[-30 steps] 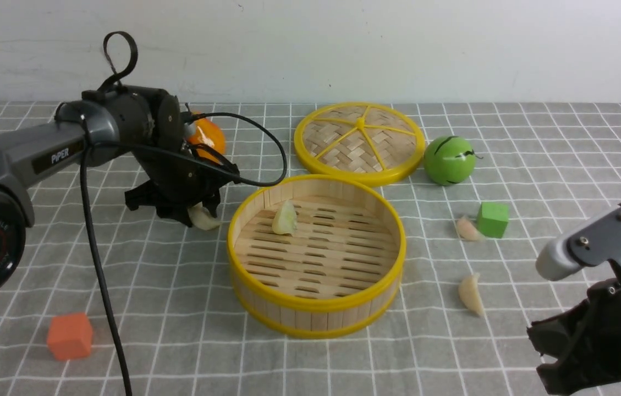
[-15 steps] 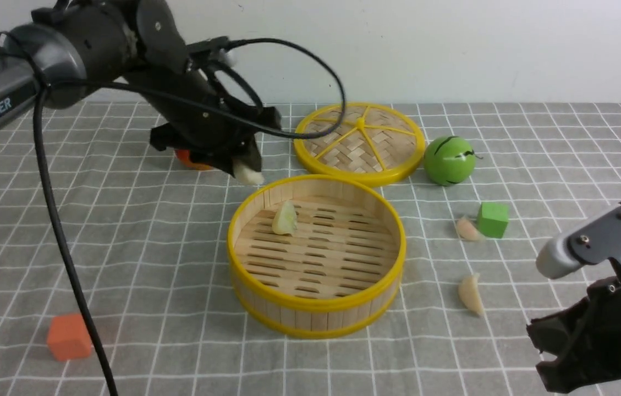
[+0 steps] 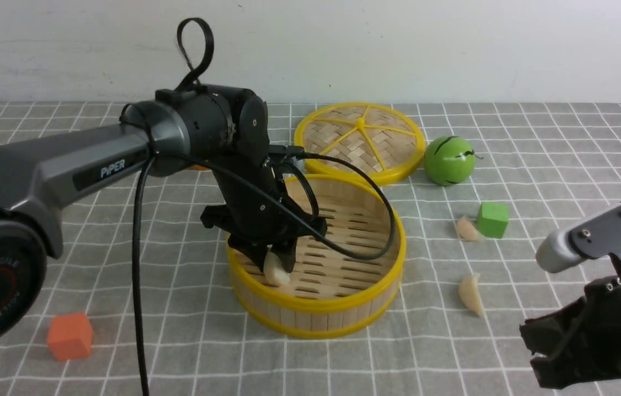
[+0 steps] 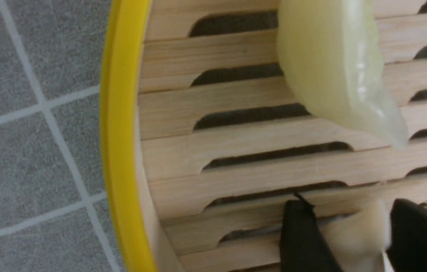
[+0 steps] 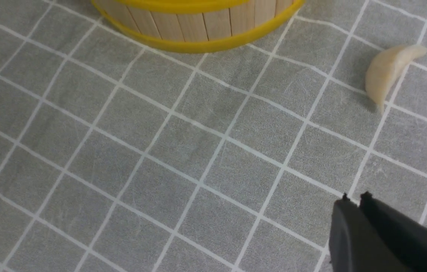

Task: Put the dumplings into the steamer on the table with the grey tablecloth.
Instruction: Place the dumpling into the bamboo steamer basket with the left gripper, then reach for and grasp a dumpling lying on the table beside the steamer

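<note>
The bamboo steamer (image 3: pixel 343 300) stands mid-table on the grey tablecloth (image 3: pixel 178 330). My left gripper (image 3: pixel 277 264) reaches down into its near-left part. A whitish dumpling (image 3: pixel 276 273) sits between its fingers just over the slats. In the left wrist view that dumpling (image 4: pixel 357 238) leans on one finger, with a slim gap to the other, so the left gripper (image 4: pixel 351 207) is open. A greenish dumpling (image 4: pixel 334 68) lies on the slatted floor close by. Two more dumplings, cream (image 3: pixel 470 294) and pinkish (image 3: pixel 467 229), lie right of the steamer. My right gripper (image 3: pixel 536 352) (image 5: pixel 354 197) hovers shut and empty at the near right.
The flat woven lid (image 3: pixel 360 140) lies behind the steamer, a green ball (image 3: pixel 449 159) to its right. A green cube (image 3: pixel 492 219) touches the pinkish dumpling. An orange cube (image 3: pixel 70 335) sits near left. The left arm's cable loops over the steamer.
My left arm swung from left of the steamer up and over its rim, then down inside with the whitish dumpling. Its fingers have parted a little. The right arm barely moved.
</note>
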You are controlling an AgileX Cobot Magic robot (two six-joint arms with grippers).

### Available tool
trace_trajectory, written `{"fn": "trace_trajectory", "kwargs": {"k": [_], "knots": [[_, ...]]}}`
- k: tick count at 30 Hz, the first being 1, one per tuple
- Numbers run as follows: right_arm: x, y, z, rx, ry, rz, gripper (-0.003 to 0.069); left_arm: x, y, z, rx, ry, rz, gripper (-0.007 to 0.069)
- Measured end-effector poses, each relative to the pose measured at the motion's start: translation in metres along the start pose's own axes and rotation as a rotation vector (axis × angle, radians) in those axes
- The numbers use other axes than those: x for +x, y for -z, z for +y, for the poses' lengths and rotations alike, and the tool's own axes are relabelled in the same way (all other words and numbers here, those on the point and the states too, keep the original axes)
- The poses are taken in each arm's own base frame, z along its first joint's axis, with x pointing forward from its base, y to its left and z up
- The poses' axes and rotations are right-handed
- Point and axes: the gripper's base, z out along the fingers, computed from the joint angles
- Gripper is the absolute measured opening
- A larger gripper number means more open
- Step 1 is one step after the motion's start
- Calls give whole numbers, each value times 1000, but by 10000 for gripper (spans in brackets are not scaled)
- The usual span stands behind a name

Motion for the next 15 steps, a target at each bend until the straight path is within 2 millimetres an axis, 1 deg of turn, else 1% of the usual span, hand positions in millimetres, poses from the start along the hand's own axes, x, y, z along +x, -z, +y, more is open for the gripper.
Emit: {"fn": "trace_trajectory", "kwargs": {"k": [3, 5, 7, 9, 10, 11, 12, 13, 14, 15], "knots": [[3, 0, 3, -32, -32, 33, 39, 0, 2, -1, 2, 5, -5, 477], [4, 1, 4, -46, -43, 51, 43, -1, 7, -2, 1, 9, -2, 526], [1, 3, 5, -55, -55, 59, 52, -3, 19, -4, 1, 6, -8, 545], [-10, 9, 5, -56, -62, 52, 80, -8, 51, -8, 10, -4, -49, 540], [-16, 12, 4, -51, -66, 44, 102, -9, 70, -11, 18, -9, -76, 528], [-19, 13, 4, -51, -69, 39, 112, -10, 75, -11, 19, -11, -82, 526], [-24, 13, 2, -42, -78, 33, 134, -9, 91, -13, 25, -15, -106, 511], [-33, 13, -1, -26, -92, 24, 182, -6, 126, -17, 37, -23, -149, 477], [-43, 8, -7, -5, -112, 29, 236, 2, 165, -20, 57, -32, -212, 428], [-45, 7, -8, -2, -115, 25, 252, 4, 170, -20, 61, -34, -218, 422]]}}
